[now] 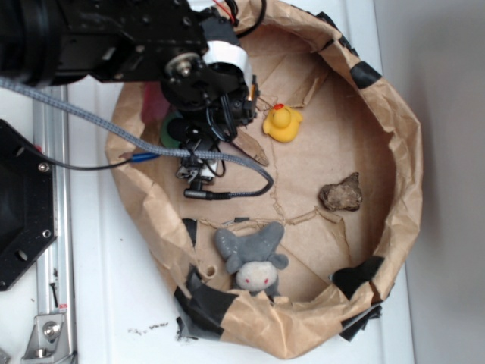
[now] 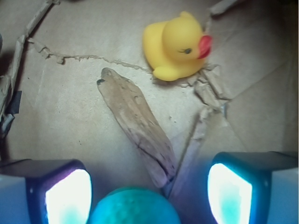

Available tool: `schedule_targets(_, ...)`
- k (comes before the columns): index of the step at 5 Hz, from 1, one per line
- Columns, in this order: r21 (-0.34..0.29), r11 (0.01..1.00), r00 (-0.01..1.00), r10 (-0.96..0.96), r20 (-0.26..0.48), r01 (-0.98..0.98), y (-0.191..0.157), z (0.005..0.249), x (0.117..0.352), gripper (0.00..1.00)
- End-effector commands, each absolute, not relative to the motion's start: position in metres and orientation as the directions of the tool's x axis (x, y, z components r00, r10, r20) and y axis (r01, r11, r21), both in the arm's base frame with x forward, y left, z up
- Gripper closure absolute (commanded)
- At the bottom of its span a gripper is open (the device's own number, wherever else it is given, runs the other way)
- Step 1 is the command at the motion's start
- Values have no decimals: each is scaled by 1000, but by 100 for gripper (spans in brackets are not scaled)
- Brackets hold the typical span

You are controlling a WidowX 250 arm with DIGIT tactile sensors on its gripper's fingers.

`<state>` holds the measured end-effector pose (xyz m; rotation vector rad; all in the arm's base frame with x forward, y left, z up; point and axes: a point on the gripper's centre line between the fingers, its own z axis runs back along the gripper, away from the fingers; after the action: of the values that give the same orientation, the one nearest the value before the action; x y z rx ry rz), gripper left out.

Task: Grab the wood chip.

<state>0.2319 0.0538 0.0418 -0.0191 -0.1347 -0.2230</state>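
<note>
Nearest your wrist camera, the gripper [image 2: 149, 186] has its pads [image 2: 67, 196] spread wide with nothing pinched; a green ball [image 2: 134, 206] sits low between them. Just beyond, the wood chip [image 2: 136, 123] lies flat on the brown paper, slanting away from the ball, its near end almost touching it. Past the chip's far end sits the yellow rubber duck [image 2: 177, 46], close but apart. You'll find no readable writing. Farther around the paper-lined basin [image 1: 402, 152] lie a dark rock-like chunk [image 1: 341, 192] and a grey plush toy [image 1: 251, 259].
</note>
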Motion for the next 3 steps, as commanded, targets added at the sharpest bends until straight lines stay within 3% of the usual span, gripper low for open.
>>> schedule_targets(1, 59, 961, 954, -277, 119, 272, 56, 25, 250, 0)
schedule_targets(3, 62, 960, 956, -276, 101, 271, 54, 15, 256, 0)
